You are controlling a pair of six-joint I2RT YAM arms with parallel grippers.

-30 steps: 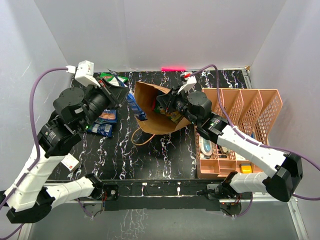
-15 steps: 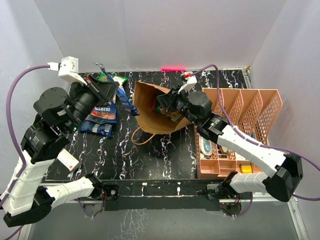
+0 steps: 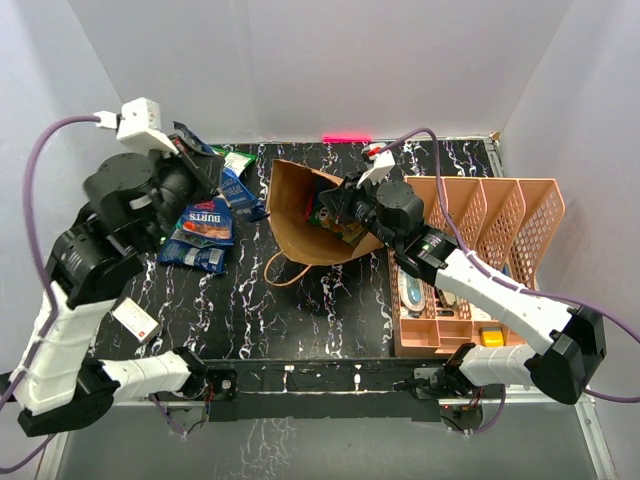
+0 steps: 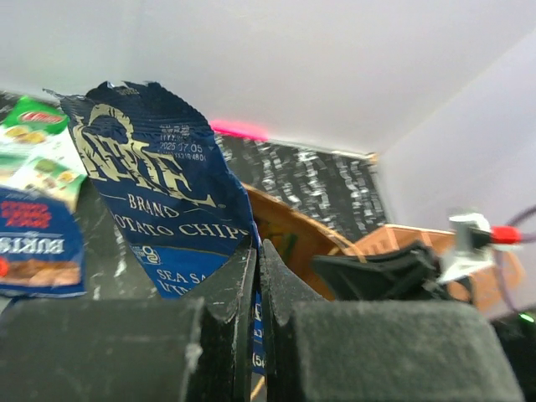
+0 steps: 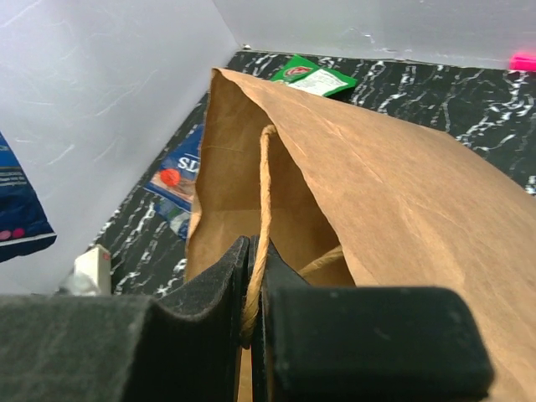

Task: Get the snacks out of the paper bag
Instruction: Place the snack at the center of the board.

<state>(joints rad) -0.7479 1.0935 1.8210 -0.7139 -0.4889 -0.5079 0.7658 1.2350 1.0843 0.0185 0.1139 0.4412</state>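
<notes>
The brown paper bag [image 3: 295, 215] lies tilted on the black marbled table, mouth facing up and to the left. My right gripper [image 5: 255, 251] is shut on its twine handle [image 5: 266, 184] at the bag's rim [image 3: 330, 205]. Colourful snacks [image 3: 342, 228] show inside the mouth. My left gripper [image 4: 258, 247] is shut on the side edge of a dark blue potato chips packet [image 4: 159, 193], held up left of the bag [image 3: 237, 190]. On the table at the left lie a green-white packet [image 3: 238, 160] and two blue BURTS packets [image 3: 207, 222].
A salmon-pink perforated organiser [image 3: 500, 215] with stationery stands at the right, close behind the right arm. A small white card [image 3: 135, 322] lies near the left front. White walls close in the back and both sides.
My left gripper has carried the dark blue packet away from the bag, leftward and upward. The right gripper and the bag have stayed in place.
</notes>
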